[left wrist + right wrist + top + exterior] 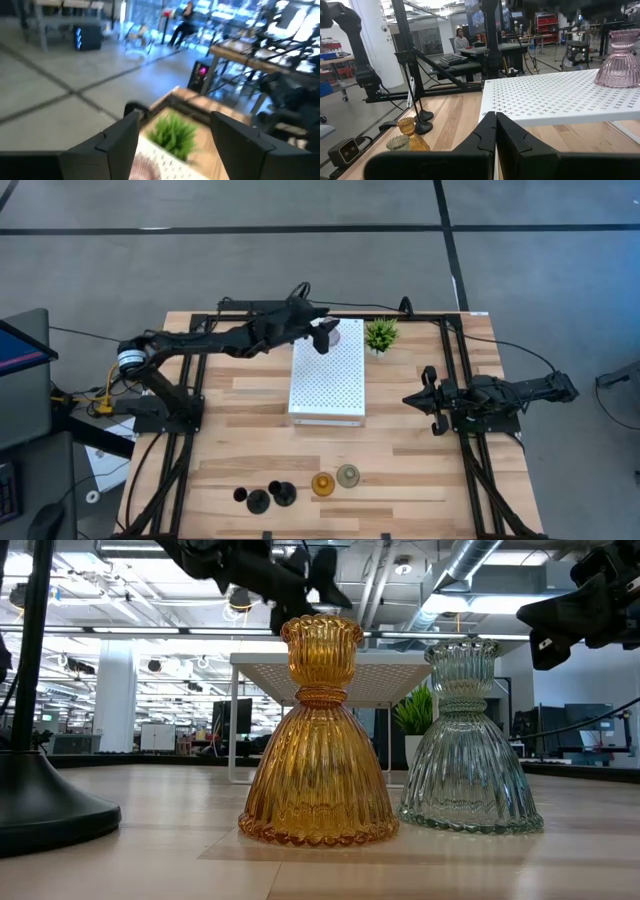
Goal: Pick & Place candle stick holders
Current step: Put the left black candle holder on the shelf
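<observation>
The pink glass holder (622, 59) stands upright on the far end of the white perforated stand (327, 385). My left gripper (325, 336) is open just above it, touching nothing, and the holder's top shows low between its fingers (148, 168). The amber holder (320, 740) and the grey-green holder (465, 740) stand on their bases near the table's front edge, with two black holders (270, 497) to their left. My right gripper (430, 410) is shut and empty, level above the table right of the stand.
A small green potted plant (381, 334) stands at the far edge, right of the stand's far end. Dark frame rails (468, 390) run along the table's left, right and far sides. Bare wood lies between the stand and the front row of holders.
</observation>
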Robot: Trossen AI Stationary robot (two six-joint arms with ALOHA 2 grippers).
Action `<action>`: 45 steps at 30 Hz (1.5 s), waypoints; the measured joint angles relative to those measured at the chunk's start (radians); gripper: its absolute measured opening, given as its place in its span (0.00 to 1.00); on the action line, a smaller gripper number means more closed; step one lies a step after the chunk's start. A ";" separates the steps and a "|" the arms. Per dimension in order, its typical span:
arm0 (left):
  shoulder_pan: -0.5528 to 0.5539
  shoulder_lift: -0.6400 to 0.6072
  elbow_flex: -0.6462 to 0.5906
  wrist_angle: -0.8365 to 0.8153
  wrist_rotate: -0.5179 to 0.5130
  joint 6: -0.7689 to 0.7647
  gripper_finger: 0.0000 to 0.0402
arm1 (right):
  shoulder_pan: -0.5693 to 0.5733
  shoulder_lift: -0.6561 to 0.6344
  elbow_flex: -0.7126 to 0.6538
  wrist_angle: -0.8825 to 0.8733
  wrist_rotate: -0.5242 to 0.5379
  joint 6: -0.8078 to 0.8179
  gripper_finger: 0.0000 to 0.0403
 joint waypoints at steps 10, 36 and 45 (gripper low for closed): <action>0.001 -0.240 0.000 -0.173 0.197 0.137 0.49 | 0.000 0.000 0.000 0.000 0.000 0.000 0.00; -0.398 -0.798 -0.467 -0.614 0.399 0.243 0.01 | 0.002 0.000 0.000 -0.001 -0.005 0.064 0.00; -0.650 -0.916 -0.684 -0.565 0.402 0.231 0.01 | 0.001 0.000 0.000 0.000 0.010 0.064 0.00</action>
